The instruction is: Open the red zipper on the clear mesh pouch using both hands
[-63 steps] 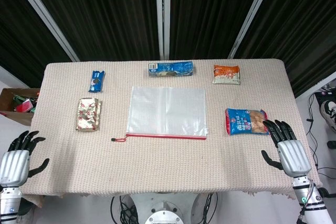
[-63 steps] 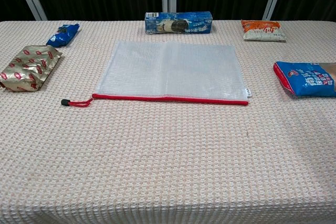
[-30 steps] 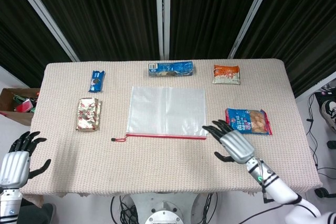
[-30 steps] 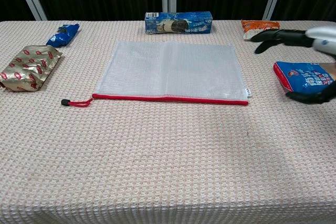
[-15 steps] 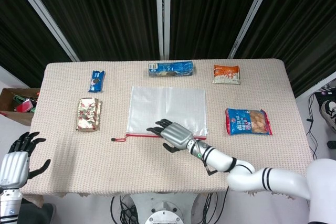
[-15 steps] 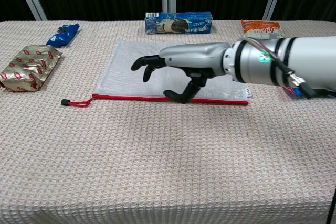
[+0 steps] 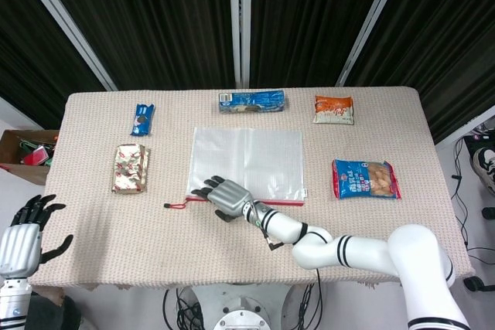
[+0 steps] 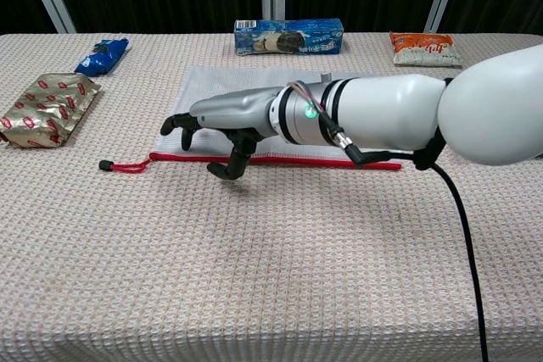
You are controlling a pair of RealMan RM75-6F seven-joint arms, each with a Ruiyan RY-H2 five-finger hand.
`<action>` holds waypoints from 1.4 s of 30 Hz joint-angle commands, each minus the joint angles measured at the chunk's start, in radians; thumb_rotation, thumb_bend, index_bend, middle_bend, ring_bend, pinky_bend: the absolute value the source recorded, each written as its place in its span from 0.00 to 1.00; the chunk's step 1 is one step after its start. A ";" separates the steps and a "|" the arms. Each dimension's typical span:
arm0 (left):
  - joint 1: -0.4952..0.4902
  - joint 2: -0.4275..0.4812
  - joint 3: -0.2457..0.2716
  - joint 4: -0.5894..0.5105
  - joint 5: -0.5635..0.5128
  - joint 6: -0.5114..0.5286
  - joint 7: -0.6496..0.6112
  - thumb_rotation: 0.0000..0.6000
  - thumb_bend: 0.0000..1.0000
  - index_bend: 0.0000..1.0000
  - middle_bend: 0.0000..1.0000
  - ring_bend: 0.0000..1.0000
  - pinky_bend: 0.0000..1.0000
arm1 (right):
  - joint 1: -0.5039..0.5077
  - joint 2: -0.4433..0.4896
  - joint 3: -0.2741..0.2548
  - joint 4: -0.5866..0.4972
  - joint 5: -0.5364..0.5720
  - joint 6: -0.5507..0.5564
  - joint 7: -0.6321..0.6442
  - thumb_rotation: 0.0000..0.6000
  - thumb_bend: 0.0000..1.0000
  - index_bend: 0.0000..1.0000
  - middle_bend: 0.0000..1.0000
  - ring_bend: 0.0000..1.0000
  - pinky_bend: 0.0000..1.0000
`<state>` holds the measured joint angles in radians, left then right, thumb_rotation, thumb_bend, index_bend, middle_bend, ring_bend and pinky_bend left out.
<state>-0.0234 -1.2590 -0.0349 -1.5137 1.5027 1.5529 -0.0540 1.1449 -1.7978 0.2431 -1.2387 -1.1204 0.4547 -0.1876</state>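
The clear mesh pouch (image 7: 247, 156) lies flat at the table's middle, its red zipper (image 7: 282, 202) along the near edge. The zipper's red pull cord (image 7: 174, 205) trails off to the left, also seen as the cord (image 8: 119, 165) in the chest view. My right hand (image 7: 220, 195) reaches across over the pouch's near-left corner, fingers spread and curved down around the zipper's left end (image 8: 174, 158), holding nothing. The chest view shows this right hand (image 8: 216, 125) and its arm covering much of the pouch (image 8: 254, 78). My left hand (image 7: 23, 233) hangs open off the table's near-left corner.
A gold packet (image 7: 131, 168) and a small blue packet (image 7: 142, 119) lie at the left. A blue biscuit box (image 7: 251, 100) and an orange packet (image 7: 334, 110) sit at the back. A blue chips bag (image 7: 363, 178) lies at the right. A cardboard box (image 7: 23, 148) stands beyond the left edge.
My right hand has swept from the table's right edge leftward along the zipper to the pouch's near-left corner. The left hand has stayed where it was.
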 commanded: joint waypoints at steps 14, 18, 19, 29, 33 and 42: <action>-0.003 -0.008 -0.002 0.016 0.008 0.001 -0.012 1.00 0.21 0.29 0.16 0.09 0.18 | -0.095 0.124 -0.121 -0.267 -0.087 0.214 -0.113 1.00 0.42 0.00 0.15 0.00 0.00; -0.002 -0.008 0.001 0.016 0.013 0.003 -0.013 1.00 0.21 0.29 0.17 0.09 0.18 | -0.072 0.108 -0.094 -0.277 -0.032 0.228 -0.177 1.00 0.33 0.00 0.13 0.00 0.00; -0.001 -0.008 0.001 0.016 0.014 0.004 -0.013 1.00 0.21 0.29 0.17 0.09 0.18 | -0.058 0.101 -0.087 -0.271 -0.013 0.220 -0.196 1.00 0.33 0.02 0.10 0.00 0.00; 0.013 -0.012 0.007 0.025 0.009 0.016 -0.023 1.00 0.21 0.29 0.16 0.09 0.18 | 0.117 -0.048 -0.020 -0.127 0.295 0.161 -0.379 1.00 0.48 0.14 0.02 0.00 0.00; 0.016 -0.017 0.009 0.037 0.005 0.011 -0.035 1.00 0.21 0.29 0.17 0.09 0.18 | 0.140 -0.088 -0.017 -0.077 0.315 0.148 -0.352 1.00 0.48 0.01 0.10 0.00 0.00; 0.017 -0.025 0.007 0.058 0.001 0.007 -0.046 1.00 0.21 0.29 0.17 0.09 0.18 | 0.148 -0.133 -0.002 -0.026 0.280 0.108 -0.238 1.00 0.50 0.00 0.17 0.00 0.00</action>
<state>-0.0064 -1.2838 -0.0279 -1.4555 1.5036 1.5602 -0.1003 1.2895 -1.9214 0.2375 -1.2736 -0.8312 0.5720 -0.4388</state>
